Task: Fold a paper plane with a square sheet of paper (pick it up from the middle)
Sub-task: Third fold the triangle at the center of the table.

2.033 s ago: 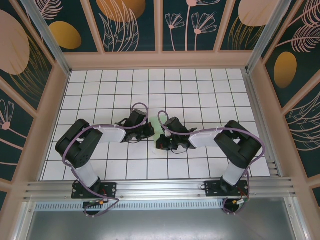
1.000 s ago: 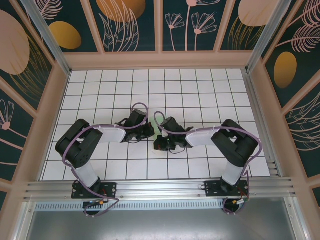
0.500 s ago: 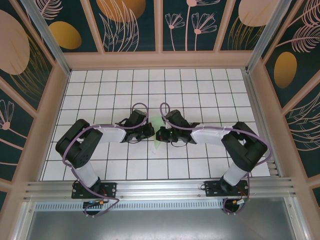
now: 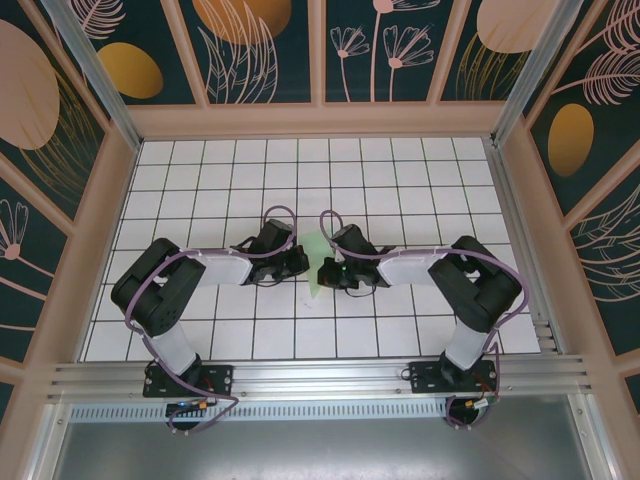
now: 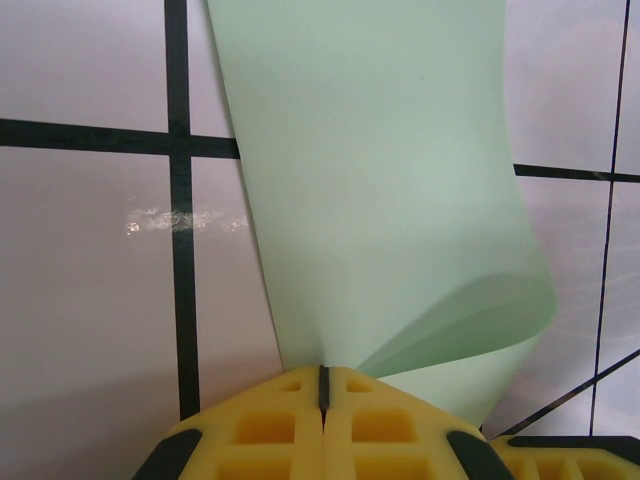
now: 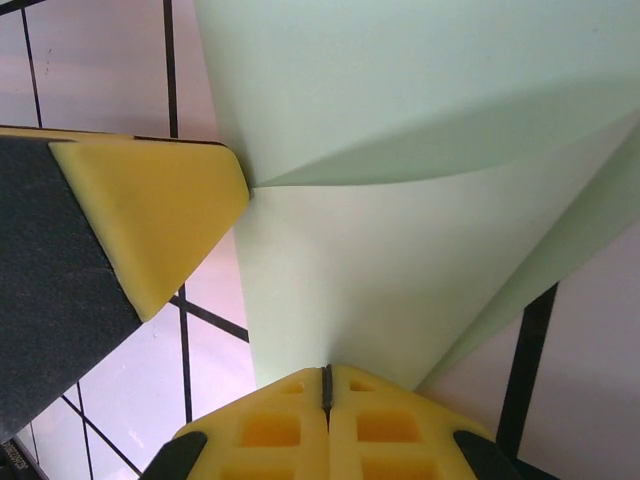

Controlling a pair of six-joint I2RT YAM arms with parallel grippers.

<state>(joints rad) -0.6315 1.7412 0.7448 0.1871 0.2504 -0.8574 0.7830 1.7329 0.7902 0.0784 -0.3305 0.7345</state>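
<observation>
The pale mint-green sheet of paper hangs partly folded between my two grippers at the middle of the table. In the left wrist view the paper rises from the closed yellow tips of my left gripper, with one flap curling over to the right. My right gripper is shut on the lower edge of the paper. A yellow finger of the left gripper meets a crease at the left of that view. From above, the left gripper and the right gripper nearly touch, tip to tip.
The table is white tiles with black grid lines, closed in by beige frame walls at the back and sides. An aluminium rail with both arm bases runs along the near edge.
My right gripper has moved a little toward the back of the table, and its elbow has swung about. The paper now stands more upright between the tips. The left arm stayed still.
</observation>
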